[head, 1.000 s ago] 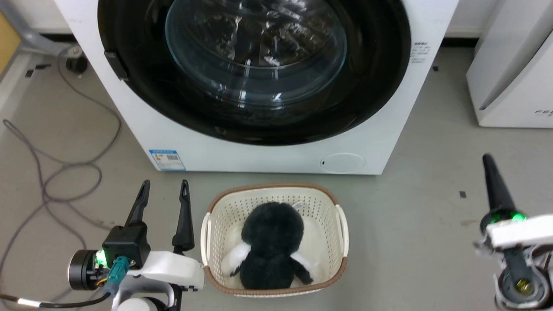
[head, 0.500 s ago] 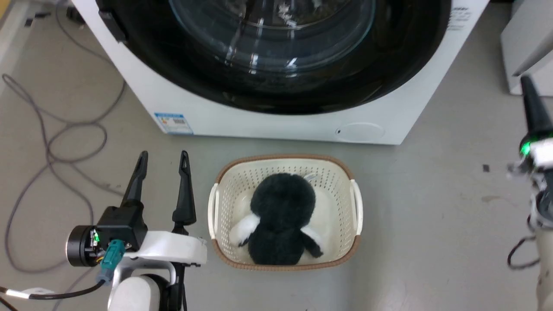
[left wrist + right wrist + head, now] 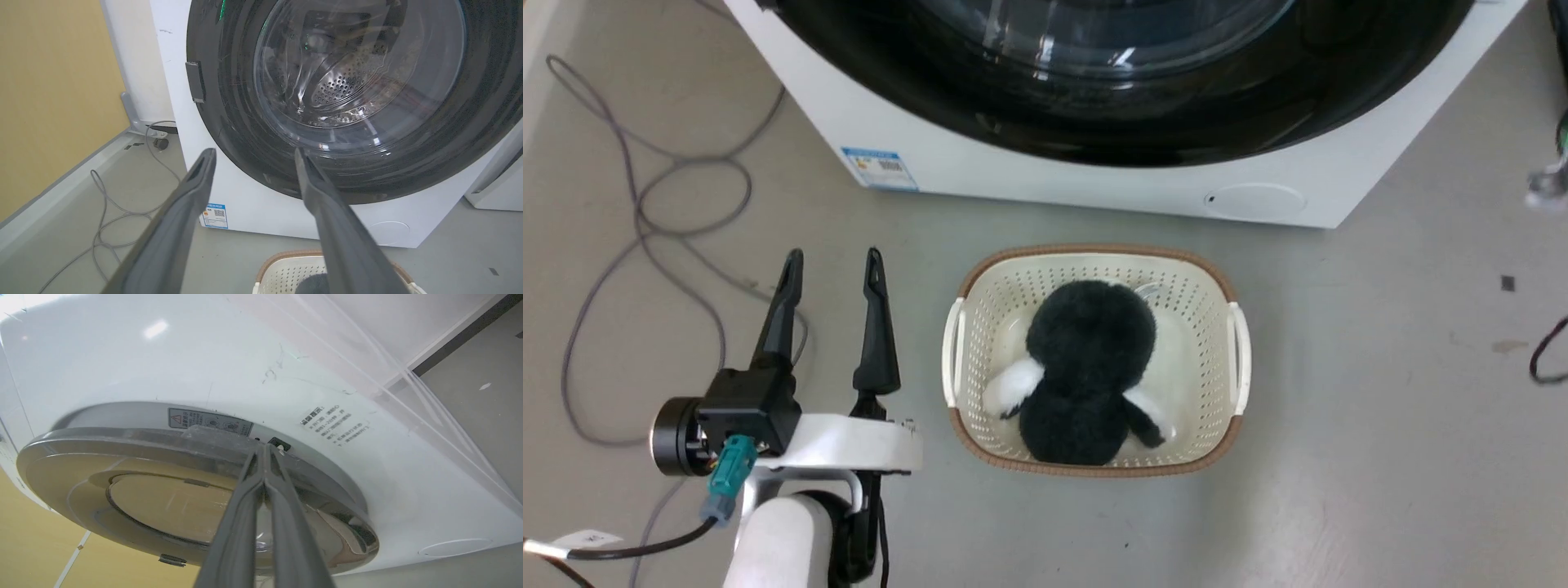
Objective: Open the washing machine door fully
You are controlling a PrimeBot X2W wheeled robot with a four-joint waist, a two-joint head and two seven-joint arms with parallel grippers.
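Left gripper [image 3: 833, 265] sits lower left in the head view, fingers spread wide with nothing between them, pointing up-frame at the washing machine [image 3: 1094, 186]. Upper centre, the washing machine door [image 3: 1111, 135] stands slightly ajar from the white front, its glossy round face turned out toward the basket [image 3: 1094, 251] just below. It's a disc, so no long axis to call. Over in the right wrist view, the right gripper [image 3: 264, 448] has its fingers pressed together, reaching up-frame to the door's rim at the seam. Whether they touch it is hard to tell.
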